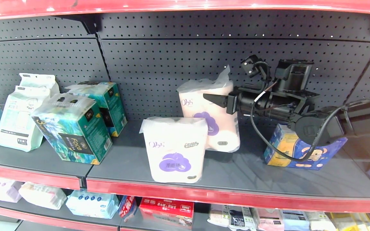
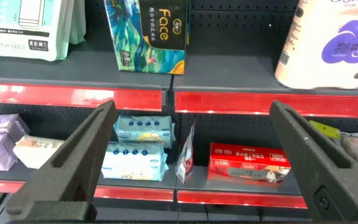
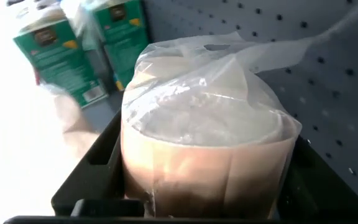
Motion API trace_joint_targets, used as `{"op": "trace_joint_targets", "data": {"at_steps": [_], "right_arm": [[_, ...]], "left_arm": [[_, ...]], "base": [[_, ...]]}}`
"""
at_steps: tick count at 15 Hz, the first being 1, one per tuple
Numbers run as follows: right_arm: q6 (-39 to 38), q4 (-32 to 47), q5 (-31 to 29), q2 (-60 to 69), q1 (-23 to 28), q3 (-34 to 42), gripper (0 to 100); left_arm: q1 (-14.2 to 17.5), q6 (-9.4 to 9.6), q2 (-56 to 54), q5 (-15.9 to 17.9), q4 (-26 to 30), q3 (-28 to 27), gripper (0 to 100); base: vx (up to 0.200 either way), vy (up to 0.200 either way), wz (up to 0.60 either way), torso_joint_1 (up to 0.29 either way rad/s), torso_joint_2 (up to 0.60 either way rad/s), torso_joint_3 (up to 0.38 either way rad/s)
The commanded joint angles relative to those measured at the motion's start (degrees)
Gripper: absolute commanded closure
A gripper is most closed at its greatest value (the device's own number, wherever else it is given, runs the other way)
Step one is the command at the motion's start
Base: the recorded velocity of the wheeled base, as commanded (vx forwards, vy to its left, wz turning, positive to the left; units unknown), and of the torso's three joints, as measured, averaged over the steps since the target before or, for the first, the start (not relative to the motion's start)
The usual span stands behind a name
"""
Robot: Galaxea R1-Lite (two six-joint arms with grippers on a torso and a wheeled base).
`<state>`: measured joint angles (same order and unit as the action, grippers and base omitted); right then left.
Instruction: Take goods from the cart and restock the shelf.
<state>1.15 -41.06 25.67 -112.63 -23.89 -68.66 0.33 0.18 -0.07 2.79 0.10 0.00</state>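
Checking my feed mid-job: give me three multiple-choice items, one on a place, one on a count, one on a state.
1. Where is the pack in the right gripper? A) behind the front pack B) on a lower shelf C) on top of the green boxes
2. How many white-and-purple packs on its shelf? A) one B) two C) four
3. Left gripper? A) open B) shut on a box C) shut, empty
1 A: it stands behind the front pack. 2 B: two show. 3 A: its fingers stand wide apart.

Three viewpoints on one shelf (image 1: 242, 173)
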Motion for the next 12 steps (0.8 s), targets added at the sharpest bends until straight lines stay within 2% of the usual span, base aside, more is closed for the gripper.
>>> {"op": "trace_joint_targets", "data": {"at_steps": [1,5,12], "right_arm": [[0.61,0.01,3.59,-1.28,0.78,-1.13,100],[3.25,0.01,9.04,-4.09,1.83,-3.41,100],[6.24,0.1,11.68,-7.78,2.62,-6.84,100]], "left_arm": [[0.02,-0.01,0.07,0.02,-0.01,0.0,0],[0.02,-0.01,0.07,0.02,-0.01,0.0,0],[0.02,-0.01,0.07,0.02,-0.01,0.0,0]], "base": [[0.0,0.0,0.0,0.0,0.0,0.0],[0.0,0.0,0.0,0.0,0.0,0.0],[0.0,0.0,0.0,0.0,0.0,0.0]]}}
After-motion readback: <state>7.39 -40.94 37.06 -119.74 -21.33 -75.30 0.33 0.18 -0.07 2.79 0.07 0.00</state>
